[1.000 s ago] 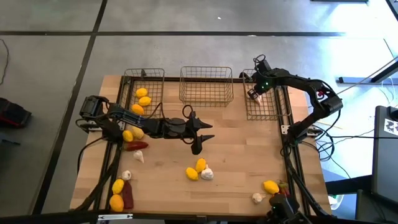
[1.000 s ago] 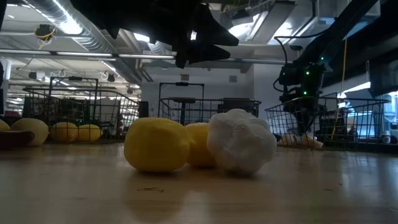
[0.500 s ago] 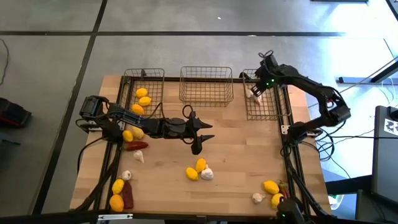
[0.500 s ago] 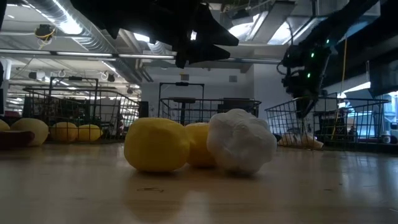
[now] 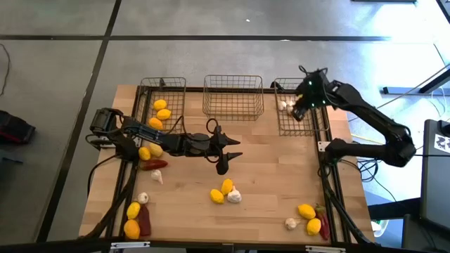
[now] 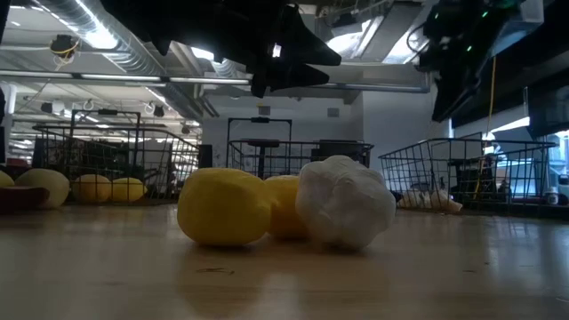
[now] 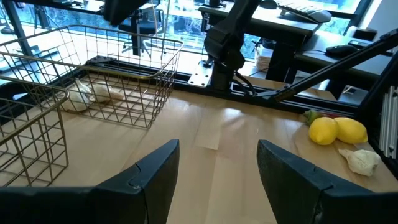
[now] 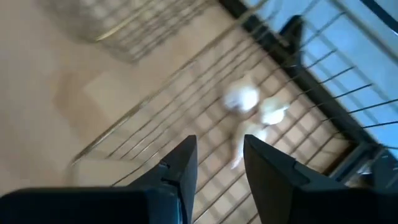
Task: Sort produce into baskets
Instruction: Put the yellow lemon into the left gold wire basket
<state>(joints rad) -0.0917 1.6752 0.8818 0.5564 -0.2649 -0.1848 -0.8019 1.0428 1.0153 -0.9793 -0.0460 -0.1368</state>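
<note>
Overhead, 3 baskets line the upper middle of the frame: the left basket (image 5: 163, 105) holds lemons, the middle basket (image 5: 233, 97) looks empty, and the right basket (image 5: 299, 112) holds garlic bulbs (image 5: 285, 105) at its upper left corner. The right gripper (image 5: 301, 111) hangs over that basket, while the left gripper (image 5: 223, 160) sits near frame centre above a lemon-and-garlic cluster (image 5: 226, 192); more produce lies at lower left and lower right. At table height, 2 lemons (image 6: 224, 207) touch a garlic bulb (image 6: 345, 203) in the foreground, with the left arm dark above them. From the left wrist, the left gripper (image 7: 217, 163) is half open and empty, bare wood between its fingers. From the right wrist, the right gripper (image 8: 219, 155) is parted with nothing held, garlic (image 8: 242, 98) lying inside the wire beneath. Judging ahead, the tight cluster is the main risk: closing on 1 item could nudge its neighbours rolling, and the right arm could snag the basket rim if it swings away low.
</note>
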